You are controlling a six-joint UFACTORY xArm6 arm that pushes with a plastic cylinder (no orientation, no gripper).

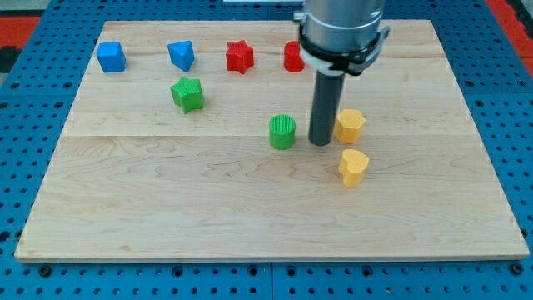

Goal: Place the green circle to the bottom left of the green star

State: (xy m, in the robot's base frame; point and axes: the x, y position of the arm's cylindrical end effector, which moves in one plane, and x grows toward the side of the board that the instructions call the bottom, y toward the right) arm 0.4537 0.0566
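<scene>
The green circle (282,132) is a short green cylinder near the board's middle. The green star (187,93) lies up and to the view's left of it. My tip (321,143) stands just to the right of the green circle, with a small gap between them, and just left of a yellow hexagon block (350,125). The rod rises to the arm's grey body at the view's top.
A yellow heart block (353,167) lies below and right of my tip. Along the top of the wooden board (166,208) sit a blue cube (111,57), a blue triangle-like block (181,55), a red star (239,57) and a red block (292,57) partly hidden by the arm.
</scene>
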